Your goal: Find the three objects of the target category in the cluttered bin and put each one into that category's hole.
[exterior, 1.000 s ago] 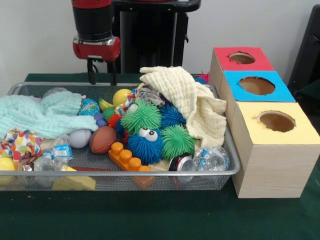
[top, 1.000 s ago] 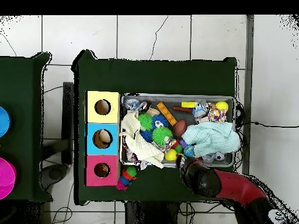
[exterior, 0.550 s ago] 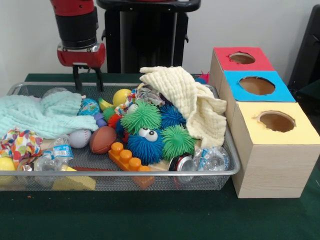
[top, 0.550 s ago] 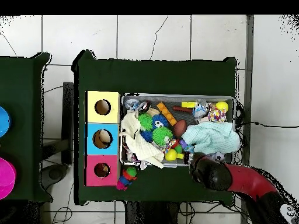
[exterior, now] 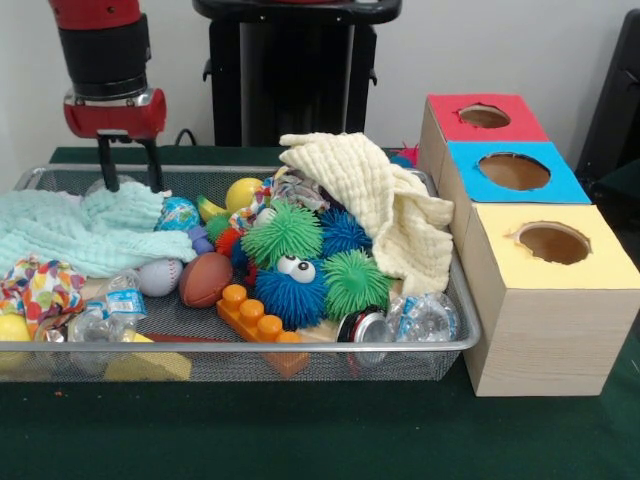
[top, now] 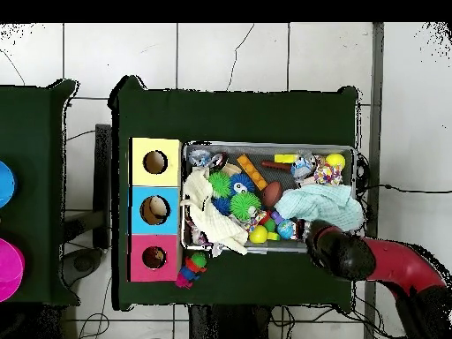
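Having shifted leftward in front view: end effector, prongs spread, empty, hovering over mint cloth in wire bin. Spiky balls lying mid-bin, beside sorting boxes.

A dark green table carries a wire mesh bin packed with toys and cloths. Touching the bin's side stands a row of three boxes with holed tops: red, blue, yellow.
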Robot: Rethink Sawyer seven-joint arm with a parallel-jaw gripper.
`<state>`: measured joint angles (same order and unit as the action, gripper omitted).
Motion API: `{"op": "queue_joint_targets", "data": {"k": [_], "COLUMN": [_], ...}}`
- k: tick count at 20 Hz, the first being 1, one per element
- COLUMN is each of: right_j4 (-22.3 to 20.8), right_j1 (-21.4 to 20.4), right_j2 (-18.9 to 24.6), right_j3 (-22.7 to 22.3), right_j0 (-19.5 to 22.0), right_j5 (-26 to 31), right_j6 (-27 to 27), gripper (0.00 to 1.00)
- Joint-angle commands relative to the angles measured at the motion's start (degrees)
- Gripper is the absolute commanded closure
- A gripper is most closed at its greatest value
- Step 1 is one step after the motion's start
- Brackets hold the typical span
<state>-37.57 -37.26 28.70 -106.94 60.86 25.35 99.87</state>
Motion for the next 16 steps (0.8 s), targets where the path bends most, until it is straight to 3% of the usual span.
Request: {"op": "queue_joint_targets", "data": {"k": [1,6,9,11,14,16], "right_j4": [-9.5,-15.72,-23.64,-28.8,-32.64,-35.67], "right_j1": [5.1,4.69,5.0,8.39,14.53,17.05], "right_j2": [7.43,7.24,3.13,1.35,0.89,-1.14], "right_j3": [4.93,4.94,6.58,8.15,10.69,12.79], "right_j0": [6.06,8.16,6.17,5.39,6.25,4.72], "right_j5": [1.05,-0.78,-4.34,-6.95,-8.46,-10.75], "right_j6": [-22.15,-21.58,-17.96,-15.84,-14.98,-12.02], "gripper": [0.0,0.0,0.0,0.0,0.0,0.0]}}
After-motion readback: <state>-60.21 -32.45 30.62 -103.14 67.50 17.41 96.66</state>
